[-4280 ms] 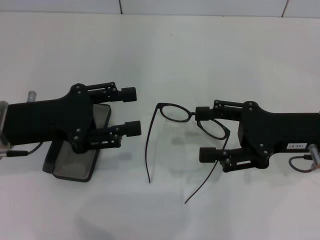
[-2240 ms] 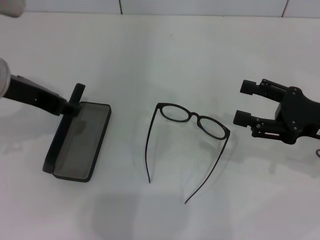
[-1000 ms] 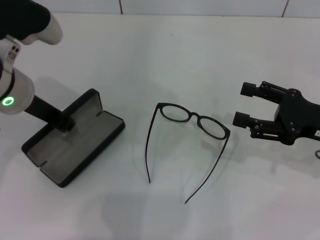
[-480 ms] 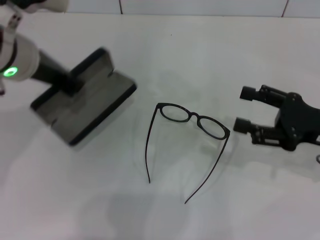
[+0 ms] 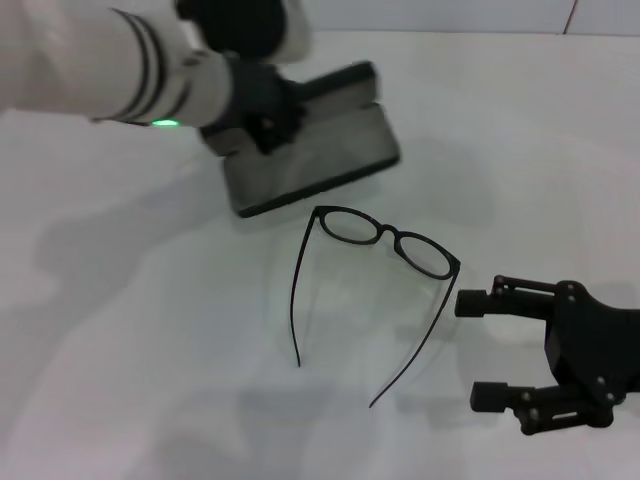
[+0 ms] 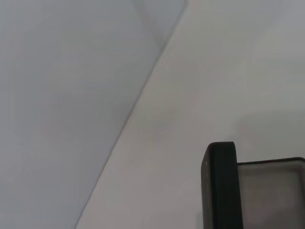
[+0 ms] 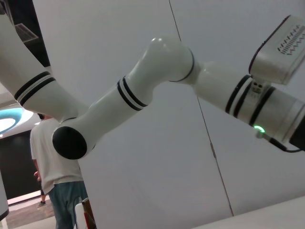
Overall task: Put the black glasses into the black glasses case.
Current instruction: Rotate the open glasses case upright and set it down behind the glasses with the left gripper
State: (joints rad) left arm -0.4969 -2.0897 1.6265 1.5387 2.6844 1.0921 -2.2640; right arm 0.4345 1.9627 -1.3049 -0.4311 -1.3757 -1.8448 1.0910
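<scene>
Right gripper (image 5: pixel 490 350) sits at the near right of the white table (image 5: pixel 120 380), fingers spread wide and empty, tips aimed left toward the glasses. It is near the right temple arm but not touching it.

Black glasses (image 5: pixel 385 240) lie mid-table, unfolded, both temple arms splayed toward the near side, lens front facing far-right. They are free of both grippers.

Black glasses case (image 5: pixel 310 160) is just beyond the glasses, at the far side, open, grey lining showing, lid standing up along its far edge. Near edge of the case is close to the left lens, a gap between them. Left wrist view shows a case corner (image 6: pixel 221 186) and lining only.

Left gripper (image 5: pixel 262 118) is at the far long edge of the case, near its middle, and appears to hold it; the fingers themselves are hidden, so I cannot tell their state.

Judgement: step in hand is positioning the case by the glasses. To do it well, set it flat, lining up, without nudging the frame. The right gripper should then take the frame at the bridge or a lens rim, not the thin temples.
</scene>
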